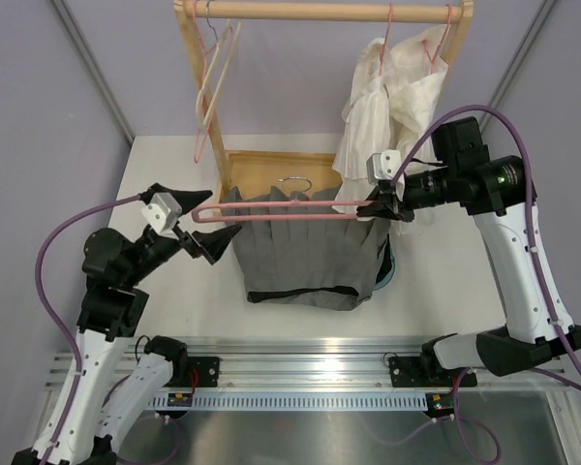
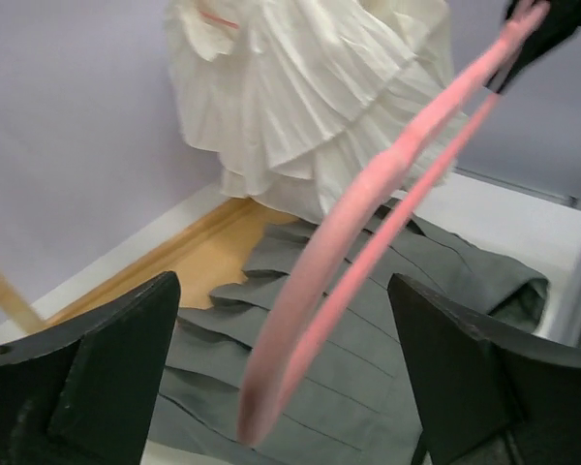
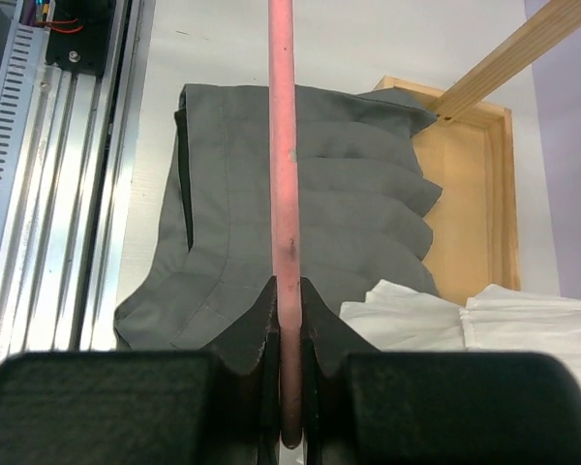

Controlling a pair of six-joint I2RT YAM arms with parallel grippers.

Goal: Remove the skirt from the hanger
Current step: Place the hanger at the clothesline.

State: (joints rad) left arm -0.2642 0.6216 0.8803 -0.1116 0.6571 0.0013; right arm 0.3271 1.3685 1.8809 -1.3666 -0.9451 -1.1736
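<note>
The skirt (image 1: pixel 305 257) lies in the middle of the overhead frame, spread on the tabletop (image 1: pixel 213 310). Its waist edge is toward the bottom of the frame and its pleats run up toward the top edge. Just above it the pink hanger (image 1: pixel 281 218) runs left to right, its long axis along the hem edge.

The right gripper (image 1: pixel 385 206) has its jaws pressed onto the hanger's right-hand end, and the right wrist view shows the pink bar clamped between them. The left gripper (image 1: pixel 205 221) sits at the hanger's left-hand tip with its jaws spread wide, one on either side of the bar and touching neither it nor the cloth.

In the wrist views the hanger appears to float clear of the grey fabric, though I cannot tell whether any clip grips the waist. My judgement is that the skirt is off, or nearly so. The coming move turns on carrying the hanger away from the cloth, and the left arm is nearer the waist's left corner should it need pinning
</note>
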